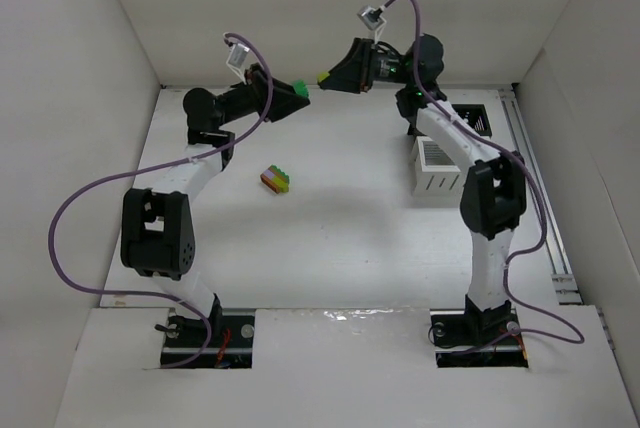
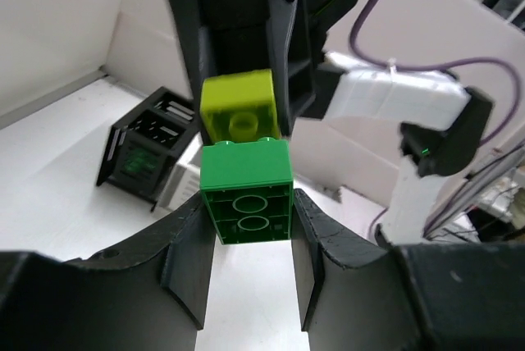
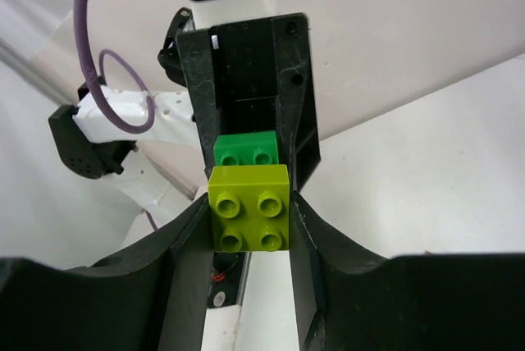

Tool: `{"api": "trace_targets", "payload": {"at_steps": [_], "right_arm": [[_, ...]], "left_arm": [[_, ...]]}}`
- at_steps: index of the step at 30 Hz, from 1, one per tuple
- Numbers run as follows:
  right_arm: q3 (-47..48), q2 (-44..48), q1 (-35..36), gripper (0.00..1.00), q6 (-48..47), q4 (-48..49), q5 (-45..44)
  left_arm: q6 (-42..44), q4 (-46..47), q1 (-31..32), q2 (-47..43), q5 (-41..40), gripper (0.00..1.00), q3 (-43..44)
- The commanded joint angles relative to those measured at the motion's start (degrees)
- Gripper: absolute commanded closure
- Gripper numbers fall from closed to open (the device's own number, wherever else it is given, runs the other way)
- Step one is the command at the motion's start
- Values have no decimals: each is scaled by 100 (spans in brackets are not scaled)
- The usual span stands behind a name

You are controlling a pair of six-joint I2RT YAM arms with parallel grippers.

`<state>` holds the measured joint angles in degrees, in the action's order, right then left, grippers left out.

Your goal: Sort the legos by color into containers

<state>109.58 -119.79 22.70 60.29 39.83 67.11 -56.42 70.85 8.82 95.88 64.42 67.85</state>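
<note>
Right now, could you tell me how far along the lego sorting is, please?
Done: nothing shows as sorted; no bricks are visible in the white bin or black bin. In hand: the left jaws grip a green brick and the right jaws a lime brick, held up facing each other. Left: binning both, plus the multicoloured stack on the table.

Readable text: none in any view.
Studs of the lime lego (image 3: 249,207): any embossing is too blurred to tell.
Side of the white container (image 1: 432,184), near the table's far right corner: dark bars only, no letters or numbers made out.
</note>
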Motion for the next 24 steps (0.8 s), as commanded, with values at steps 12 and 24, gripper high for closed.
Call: {"api": "trace_targets", "payload": {"at_steps": [12,24], "right_arm": [[-1675,2273,-1162,100,-2818,-3366,-1866],[-2775,3269,-1733,100,-4359,-4414,-4154]], "left_arm": [[4637,-5561,76,-350,-1825,100,1650],[6502,-5681,1147,-780,-4420,100,1126]]}}
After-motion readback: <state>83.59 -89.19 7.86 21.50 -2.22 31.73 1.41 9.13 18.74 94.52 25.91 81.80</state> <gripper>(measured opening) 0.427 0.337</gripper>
